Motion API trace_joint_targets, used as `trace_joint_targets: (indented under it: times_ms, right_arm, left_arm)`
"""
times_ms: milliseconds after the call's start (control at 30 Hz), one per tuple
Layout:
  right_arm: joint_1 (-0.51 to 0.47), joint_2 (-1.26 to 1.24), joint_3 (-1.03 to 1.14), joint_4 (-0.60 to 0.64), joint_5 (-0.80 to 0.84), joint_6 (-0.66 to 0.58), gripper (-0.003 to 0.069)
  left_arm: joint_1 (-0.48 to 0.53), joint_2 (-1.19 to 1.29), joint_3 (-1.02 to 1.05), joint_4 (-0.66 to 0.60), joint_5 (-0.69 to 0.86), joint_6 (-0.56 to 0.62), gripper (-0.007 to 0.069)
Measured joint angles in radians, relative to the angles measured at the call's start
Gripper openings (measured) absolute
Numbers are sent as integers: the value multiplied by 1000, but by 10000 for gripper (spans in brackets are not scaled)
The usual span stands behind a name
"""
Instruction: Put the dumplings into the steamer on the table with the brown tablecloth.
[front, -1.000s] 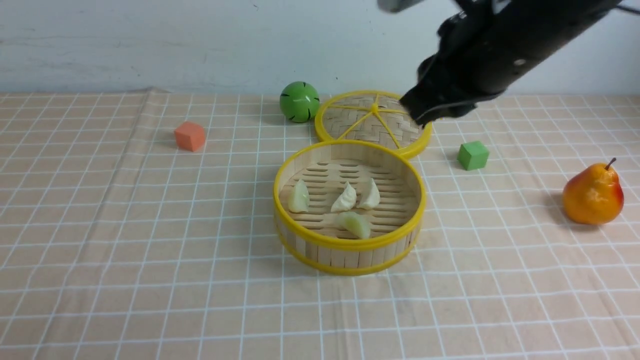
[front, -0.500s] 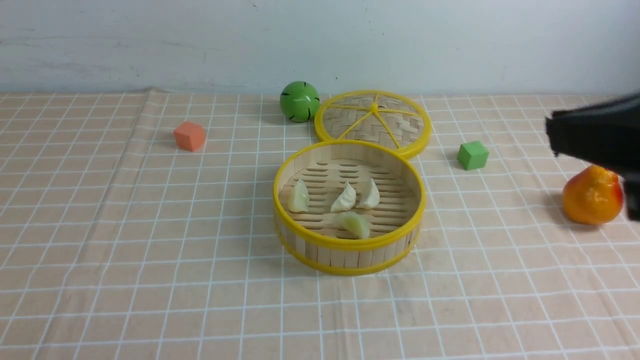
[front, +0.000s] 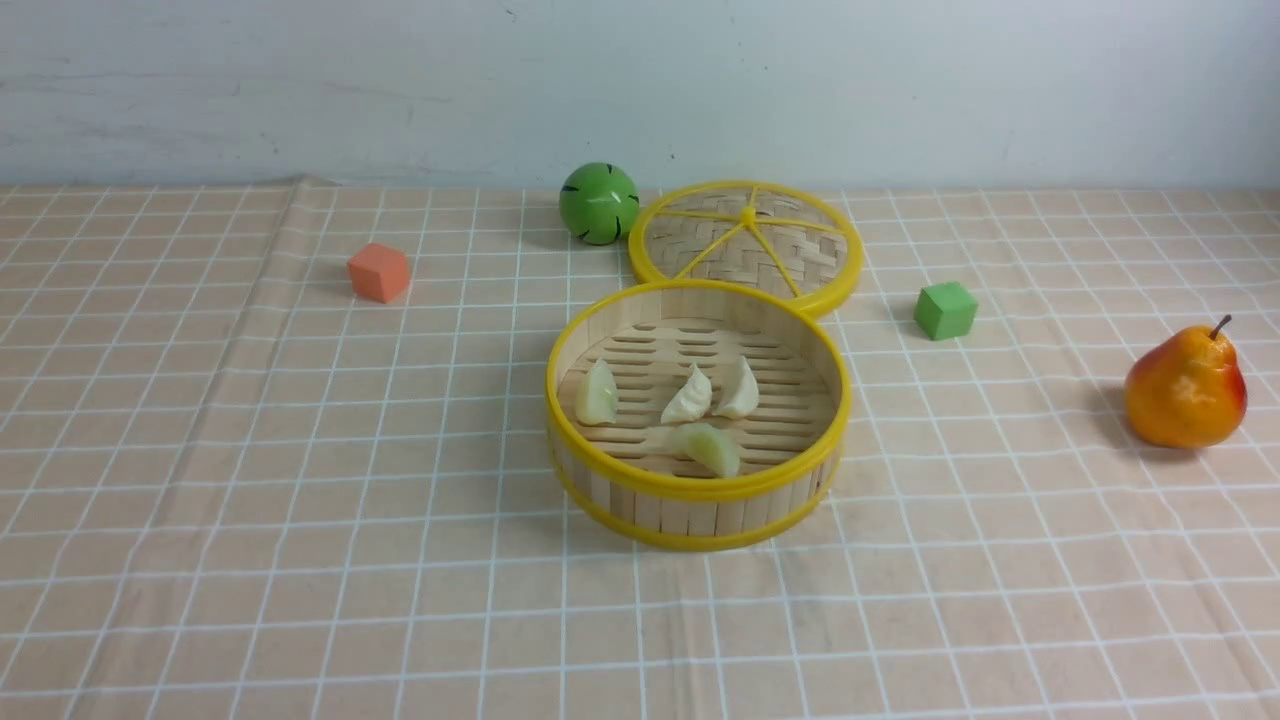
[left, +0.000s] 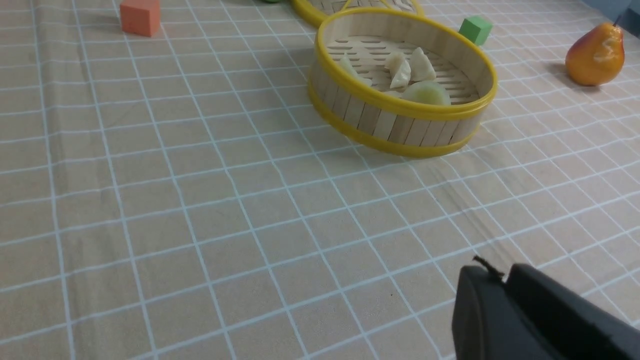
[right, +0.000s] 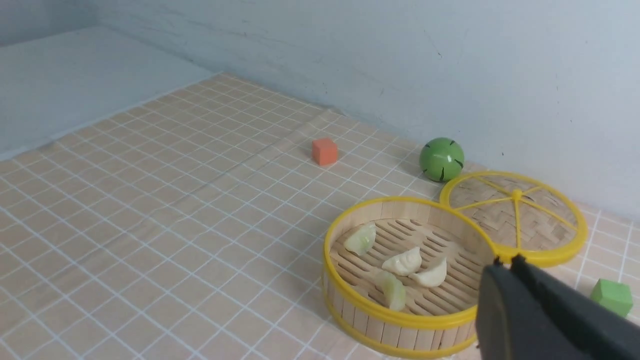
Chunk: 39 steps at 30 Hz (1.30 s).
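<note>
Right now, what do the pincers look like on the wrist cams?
Left pincer: matte black, blocky, with a small dark frayed tuft at the tip. Right pincer: same matte black, blocky build. No markings or cables visible; the arms themselves are out of frame.

Soft, even light is filling all three views, bright without hard contrast. In the front view, faint shadows are falling to the left of the pear (front: 1186, 388), the green cube (front: 945, 310) and the steamer (front: 700, 490), so the light is coming from the right of the frame. Small white glints are showing on the ball (front: 598, 203) and the pear. The tabletop (front: 250, 480) is looking sharp throughout. In the wrist views, the left pincer (left: 492, 274) and right pincer (right: 505, 264) are appearing dark, soft and featureless close to the lens.
</note>
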Motion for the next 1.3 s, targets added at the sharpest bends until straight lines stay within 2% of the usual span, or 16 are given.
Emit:
trace_joint_targets:
  times_ms: [467, 600, 667, 800, 1067, 1133, 1300]
  right_arm:
    - [0, -6, 12, 3, 6, 0, 1]
    - [-1, -38, 133, -26, -84, 13, -10]
    - [-27, -101, 269, -70, -206, 73, -19]
    - [-159, -265, 521, -170, -332, 233, -20]
    - [-482, -521, 806, -219, -343, 383, -20]
    - [-525, -526, 840, -234, -332, 391, -20]
    - [-542, -526, 888, -271, -331, 393, -20]
  left_arm:
    - [0, 0, 2, 0, 15, 0, 62]
    - [0, 0, 2, 0, 16, 0, 71]
    - [0, 0, 2, 0, 16, 0, 74]
    - [0, 0, 2, 0, 16, 0, 79]
    - [0, 0, 2, 1, 18, 0, 90]
    - [0, 0, 3, 0, 19, 0, 91]
    - [0, 0, 3, 1, 21, 0, 92]
